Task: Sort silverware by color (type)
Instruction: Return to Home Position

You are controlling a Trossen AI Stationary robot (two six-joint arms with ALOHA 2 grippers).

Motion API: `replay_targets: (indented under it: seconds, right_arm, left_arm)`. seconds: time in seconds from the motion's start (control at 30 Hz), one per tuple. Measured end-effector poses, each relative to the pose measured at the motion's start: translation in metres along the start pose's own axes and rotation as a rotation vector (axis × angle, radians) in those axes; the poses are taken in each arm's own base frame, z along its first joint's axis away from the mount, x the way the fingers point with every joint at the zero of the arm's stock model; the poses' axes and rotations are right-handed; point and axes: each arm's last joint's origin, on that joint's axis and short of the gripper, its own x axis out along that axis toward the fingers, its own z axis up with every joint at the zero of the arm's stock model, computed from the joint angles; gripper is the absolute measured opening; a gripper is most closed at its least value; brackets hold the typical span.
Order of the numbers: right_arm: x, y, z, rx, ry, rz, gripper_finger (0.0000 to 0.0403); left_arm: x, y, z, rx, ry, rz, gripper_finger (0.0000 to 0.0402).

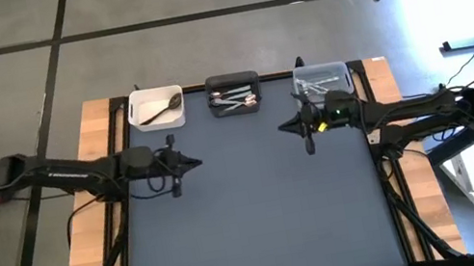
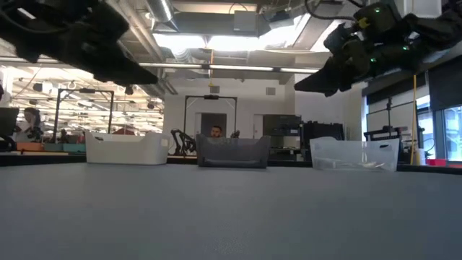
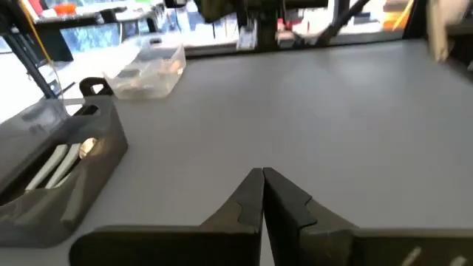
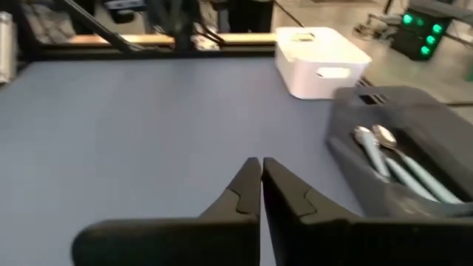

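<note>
Grey worktop (image 1: pixel 254 228) carries three bins in a row along its far edge, and all the silverware in view lies inside them. White bin (image 1: pixel 153 93), on the left, holds one dark spoon (image 1: pixel 161 109) lying aslant. Black bin (image 1: pixel 231 78), in the middle, holds pale blue spoons (image 1: pixel 234 102). The right wrist view shows at least two of their bowls side by side, but the full count cannot be told. Clear bin (image 1: pixel 320 68), on the right, holds a small heap of light spoons (image 1: pixel 316 90), too tangled to count.

Left end effector (image 1: pixel 195 163) hangs above the worktop, nearer than the white bin and a little to its right, with its fingers (image 3: pixel 244 203) pressed together on nothing. Right end effector (image 1: pixel 283 128) hangs on the near side of the clear bin, towards the black one. Its fingers (image 4: pixel 240 192) are likewise together and empty.

In the low view a person (image 2: pixel 215 132) shows in the room beyond the black bin.
</note>
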Motion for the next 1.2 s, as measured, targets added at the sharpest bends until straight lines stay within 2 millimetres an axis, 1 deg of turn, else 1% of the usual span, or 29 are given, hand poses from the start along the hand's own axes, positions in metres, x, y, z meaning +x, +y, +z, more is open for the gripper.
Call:
replay_targets:
  seconds: [0.17, 0.3, 0.4, 0.57, 0.67, 0.97, 1.2]
  right_arm:
    - [-0.003, 0.005, -0.012, 0.014, -0.060, 0.008, 0.0002]
    - [-0.008, 0.006, -0.023, 0.022, -0.095, 0.002, 0.0001]
    - [-0.011, 0.008, -0.030, 0.020, -0.113, 0.001, 0.0001]
    - [-0.020, 0.011, -0.039, 0.022, -0.124, 0.011, 0.0002]
    - [-0.028, 0.013, -0.043, 0.025, -0.146, 0.009, 0.0002]
    - [-0.055, 0.021, -0.056, 0.076, -0.247, 0.001, 0.0002]
    - [-0.065, 0.023, -0.059, 0.119, -0.232, -0.001, 0.0002]
  left_arm:
    - [-0.021, 0.001, -0.013, -0.039, -0.085, 0.002, 0.0006]
    - [-0.034, 0.001, -0.024, -0.083, -0.154, 0.002, 0.0002]
    - [-0.039, 0.001, -0.033, -0.099, -0.182, 0.002, 0.0002]
    - [-0.045, 0.000, -0.042, -0.113, -0.222, -0.019, 0.0004]
    - [-0.047, 0.000, -0.044, -0.117, -0.202, -0.022, 0.0002]
    - [-0.051, 0.000, -0.043, -0.133, -0.223, -0.024, 0.0006]
    - [-0.058, 0.002, -0.044, -0.162, -0.248, -0.003, 0.0007]
